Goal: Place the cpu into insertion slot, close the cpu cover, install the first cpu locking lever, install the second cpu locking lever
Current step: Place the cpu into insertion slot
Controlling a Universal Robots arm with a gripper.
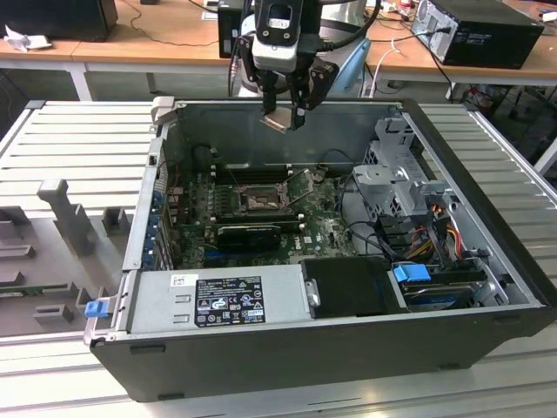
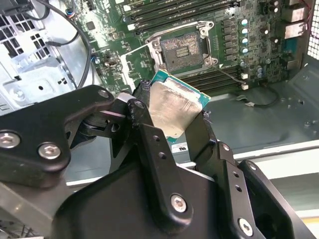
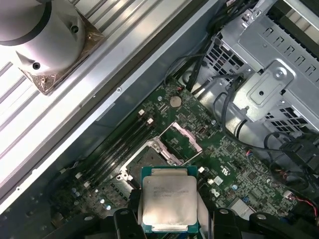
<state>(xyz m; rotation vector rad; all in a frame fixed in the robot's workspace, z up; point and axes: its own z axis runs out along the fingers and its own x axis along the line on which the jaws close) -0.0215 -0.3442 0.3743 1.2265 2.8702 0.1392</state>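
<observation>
Exterior view: the gripper [image 1: 285,111] hangs over the far wall of the open case [image 1: 348,348], at 12 o'clock from the slot [image 1: 258,202] and well above the board. Its pincer is narrow, closed on the cpu [image 1: 280,120], which is tilted and shows as a pale sliver between the dark fingers. From the slot, the memory sticks [image 1: 252,170] lie just at 12 o'clock, the drive cage [image 1: 396,174] at 3 o'clock and the power supply [image 1: 218,300] at 6 o'clock. At this range the slot's rim and levers are hard to make out.

In the second wrist view the fingers [image 2: 149,134] clamp two opposite sides of the cpu [image 2: 172,107]. Its silver face and green edge show, but the clamped sides are hidden behind the black finger links. Beyond it the slot [image 2: 182,49] lies open and bare, its brownish contact field in plain sight.

In the first wrist view the cpu [image 3: 168,199] is held apart from the slot [image 3: 148,160] and covers part of it. The cover [image 3: 180,141] stands tipped up just beside the slot, with green board visible through its window. Whether either lever is latched cannot be told.
</observation>
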